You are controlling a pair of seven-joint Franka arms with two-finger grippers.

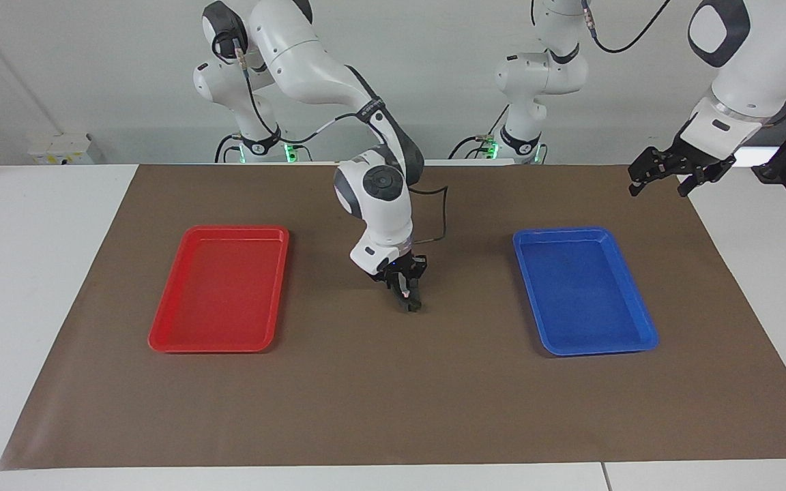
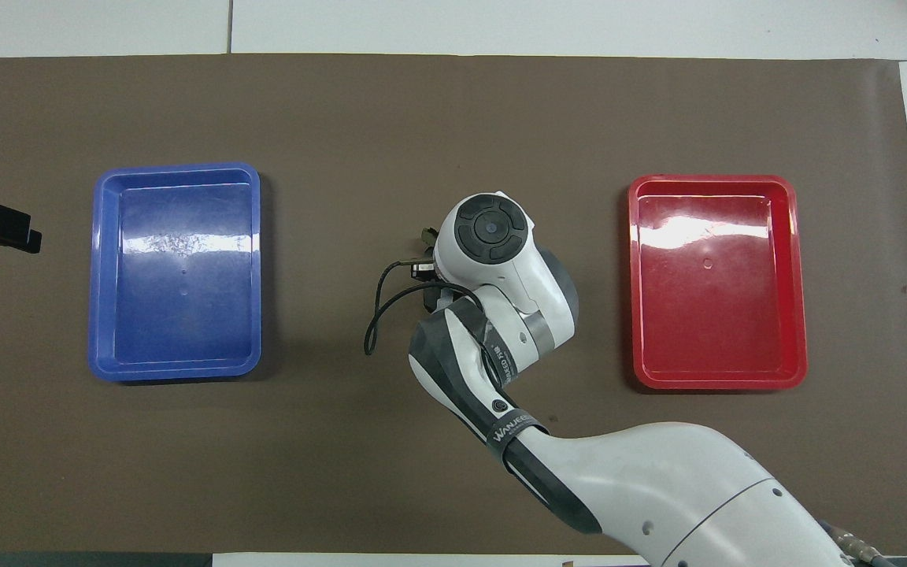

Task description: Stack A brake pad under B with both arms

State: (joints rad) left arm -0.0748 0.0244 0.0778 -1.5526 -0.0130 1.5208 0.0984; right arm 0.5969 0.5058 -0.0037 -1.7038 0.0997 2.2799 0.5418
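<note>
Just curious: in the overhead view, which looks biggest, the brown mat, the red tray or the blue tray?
1. Brown mat, by far.
2. Red plastic tray and blue plastic tray: they look alike, so I won't rank them.

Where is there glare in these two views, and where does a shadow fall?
Overhead view: white glare patches on the floors of the red tray and blue tray, at the ends farther from the robots. Facing view: no glare on either tray; a soft shadow on the brown mat beside the right gripper.
</note>
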